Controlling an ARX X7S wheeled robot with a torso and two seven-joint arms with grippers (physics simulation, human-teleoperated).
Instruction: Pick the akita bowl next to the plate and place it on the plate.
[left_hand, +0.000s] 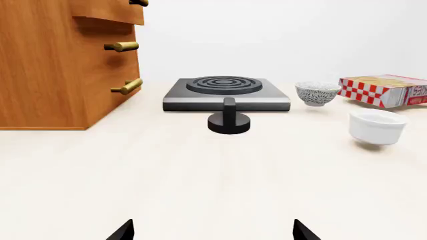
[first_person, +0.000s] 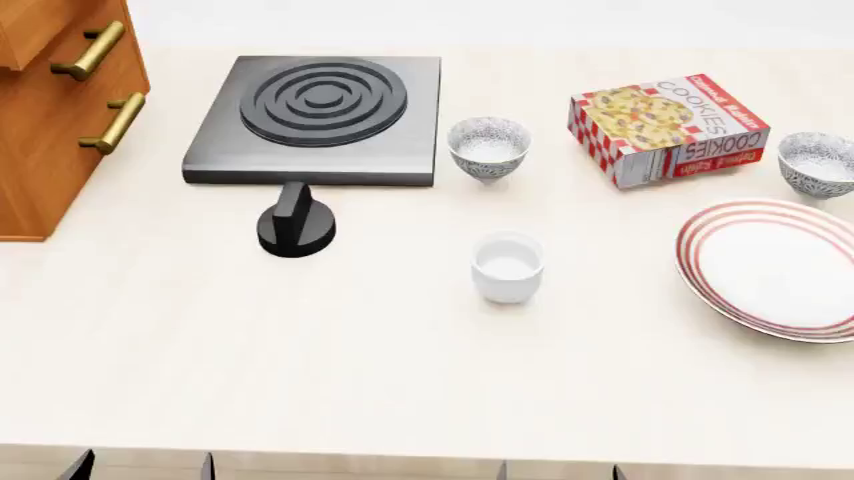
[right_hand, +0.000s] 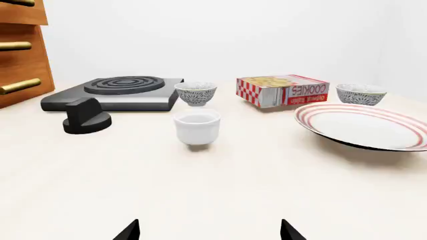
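We look down on a pale tabletop (first_person: 400, 380) that fills the head view. At its far left corner stands a wooden drawer cabinet (first_person: 54, 110) with brass handles. Beside that lies a dark square hotplate (first_person: 320, 115) with raised rings, and a black knob (first_person: 296, 225) sits just in front of it.

At the right edge lies the plate (first_person: 774, 268), wide and white with red rings around its rim, partly cut off by the view. Behind it, toward the middle, lies a red-and-white cookie box (first_person: 667, 125).

The bowl (first_person: 817, 162) we want is the patterned one at the far right, just behind the plate and next to the box. A second, identical bowl (first_person: 489, 148) stands beside the hotplate, well apart from the plate. A plain white cup (first_person: 507, 267) stands near the middle of the tabletop.

We judge the bowl to be light, rigid and breakable, with a smooth glazed surface that could slip. Its thin rim looks like the best place to pinch, one finger inside and one outside.

Our left tool (left_hand: 213, 231) and right tool (right_hand: 210, 231) show only dark fingertips at the near edge; each pair stands apart, holding nothing, far from the bowl.
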